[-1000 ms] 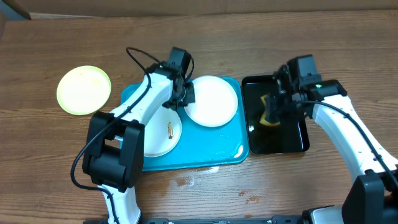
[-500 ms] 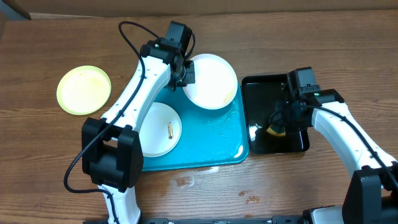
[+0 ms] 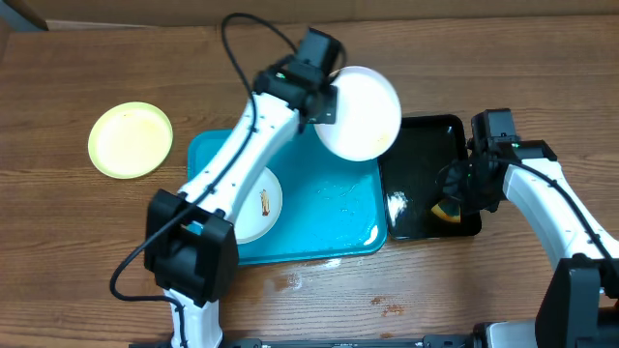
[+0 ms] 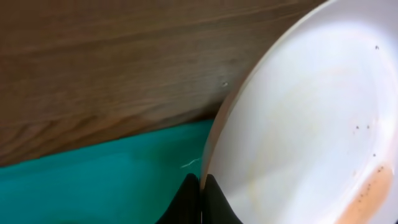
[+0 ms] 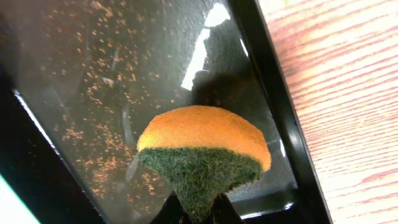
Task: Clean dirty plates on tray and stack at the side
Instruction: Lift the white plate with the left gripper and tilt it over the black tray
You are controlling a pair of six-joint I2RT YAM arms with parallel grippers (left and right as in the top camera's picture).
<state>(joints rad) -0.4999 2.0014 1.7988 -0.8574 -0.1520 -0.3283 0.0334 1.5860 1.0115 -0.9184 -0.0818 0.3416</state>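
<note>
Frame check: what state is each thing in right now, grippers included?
Left gripper: shut on the held plate's rim.
Held plate: raised, overhanging the black tray, faint brown smear.
Smeared plate: flat on the tray, brown streak.
Yellow-green plate: on the table, off the tray.
Tray: wet patches.
Black tray: wet, crumb-speckled.
Sponge: pinched, over the black tray.
Right gripper: shut on sponge.

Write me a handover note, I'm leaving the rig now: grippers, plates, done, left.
Left gripper: shut on the rim of a white plate, lifted where blue tray meets black tray.
Right gripper: shut on the sponge, over the black tray.
Second white plate: on the blue tray, brown smear.
Yellow-green plate: on the table, left of the tray.
Done: yellow-green plate apparently set aside.
Left: scrub the held plate, which shows brownish marks, clean the other, stack all three.
</note>
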